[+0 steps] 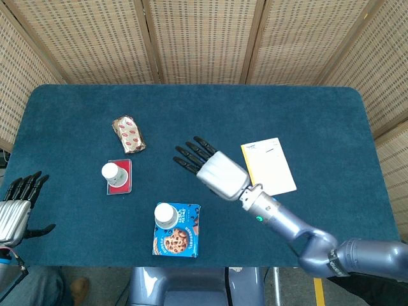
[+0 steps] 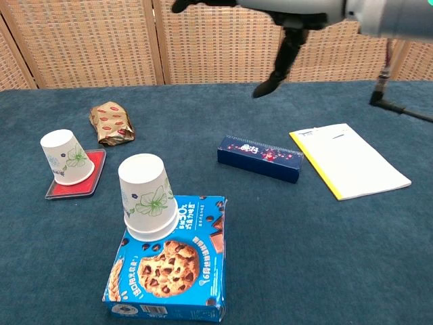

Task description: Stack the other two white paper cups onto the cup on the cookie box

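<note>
An upside-down white paper cup (image 1: pixel 165 215) (image 2: pixel 147 196) stands on the blue cookie box (image 1: pixel 182 242) (image 2: pixel 169 271); a second rim shows at its base, so it looks like two cups nested. Another upside-down cup (image 1: pixel 110 172) (image 2: pixel 64 157) sits on a red coaster (image 1: pixel 122 182) (image 2: pixel 91 172) to the left. My right hand (image 1: pixel 213 169) (image 2: pixel 291 27) hovers high over the table's middle, fingers spread, holding nothing, well apart from both cups. My left hand (image 1: pixel 16 207) stays over the table's left end, fingers apart and empty.
A foil snack packet (image 1: pixel 129 134) (image 2: pixel 111 124) lies behind the coaster. A dark blue flat box (image 2: pixel 260 157) lies mid-table, covered by my right hand in the head view. A yellow-edged notepad (image 1: pixel 268 167) (image 2: pixel 348 159) lies to the right. Woven screens stand behind the table.
</note>
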You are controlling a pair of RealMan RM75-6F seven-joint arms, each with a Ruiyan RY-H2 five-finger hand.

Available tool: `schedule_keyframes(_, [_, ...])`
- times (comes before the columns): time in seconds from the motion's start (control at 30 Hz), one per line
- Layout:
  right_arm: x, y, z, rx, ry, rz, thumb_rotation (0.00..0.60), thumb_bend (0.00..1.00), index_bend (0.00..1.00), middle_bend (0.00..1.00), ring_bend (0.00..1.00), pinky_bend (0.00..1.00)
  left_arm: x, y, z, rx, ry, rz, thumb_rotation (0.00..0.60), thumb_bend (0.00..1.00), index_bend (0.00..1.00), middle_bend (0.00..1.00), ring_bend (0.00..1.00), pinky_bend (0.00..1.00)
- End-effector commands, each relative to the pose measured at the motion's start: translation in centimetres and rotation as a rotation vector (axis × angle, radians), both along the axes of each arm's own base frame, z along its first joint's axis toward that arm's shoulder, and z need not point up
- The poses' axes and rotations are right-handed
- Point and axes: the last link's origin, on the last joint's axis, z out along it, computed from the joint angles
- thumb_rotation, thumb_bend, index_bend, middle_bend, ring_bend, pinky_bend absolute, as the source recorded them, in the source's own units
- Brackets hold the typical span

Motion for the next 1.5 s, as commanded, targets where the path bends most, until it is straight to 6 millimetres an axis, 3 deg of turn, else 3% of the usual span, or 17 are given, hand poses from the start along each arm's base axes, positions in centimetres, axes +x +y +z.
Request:
schedule_keyframes(0.03, [-12.4,-1.6,4.0,-0.114,0.086,-0.026,0.6,0.0,0.01,0.02,0.01,0.01,0.1,1.5,-0.1,0.001,0.026,-0.035,0.6,0.0,0.0,0.0,0.0,0.0])
schedule_keyframes(0.07, [-14.9,-1.4,4.9,-0.139,0.083,-0.125,0.6,0.0,0.01,0.01,0.0,0.0,0.3,2.6,-0.1,-0.013,0.044,-0.064,0.6,0.0,0.0,0.0,0.0,0.0])
schedule_keyframes(0.13, [-17.3,-0.3,5.5,-0.153,0.047,-0.259,0.6,0.0,0.0,0.0,0.0,0.0,0.7,4.3,-0.1,-0.039,0.062,-0.096,0.6,0.0,0.0,0.0,0.0,0.0])
schedule_keyframes(0.3, [-20.9,3.3,6.6,-0.161,-0.02,-0.465,0.6,0.0,0.0,0.0,0.0,0.0,2.4,8.5,-0.2,-0.102,0.118,-0.209,0.6,0.0,0.0,0.0,0.0,0.0])
schedule_keyframes(0.53, [-24.0,8.7,6.3,-0.155,-0.06,-0.589,0.6,0.0,0.0,0.0,0.0,0.0,4.9,13.3,-3.1,-0.23,0.114,-0.338,0.6,0.0,0.0,0.0,0.0,0.0])
schedule_keyframes(0.63, [-24.4,10.8,6.5,-0.164,-0.101,-0.629,0.6,0.0,0.0,0.0,0.0,0.0,5.7,15.0,-4.8,-0.287,0.115,-0.367,0.6,0.0,0.0,0.0,0.0,0.0])
schedule_keyframes(0.83, [-24.8,13.1,7.1,-0.216,-0.153,-0.665,0.6,0.0,0.0,0.0,0.0,0.0,6.0,16.6,-7.1,-0.386,0.144,-0.355,0.6,0.0,0.01,0.0,0.0,0.0])
schedule_keyframes(0.97, [-25.1,13.4,7.3,-0.235,-0.155,-0.674,0.6,0.0,0.0,0.0,0.0,0.0,5.6,17.3,-7.6,-0.409,0.146,-0.314,0.6,0.0,0.04,0.01,0.01,0.1])
schedule_keyframes(1.33, [-25.5,13.3,8.0,-0.246,-0.169,-0.688,0.6,0.0,0.0,0.0,0.0,0.0,4.4,18.7,-9.3,-0.419,0.122,-0.242,0.6,0.0,0.1,0.08,0.09,0.14])
schedule_keyframes(1.5, [-25.5,13.3,8.0,-0.248,-0.175,-0.69,0.6,0.0,0.0,0.0,0.0,0.0,4.4,19.0,-10.0,-0.407,0.124,-0.25,0.6,0.02,0.15,0.2,0.19,0.23])
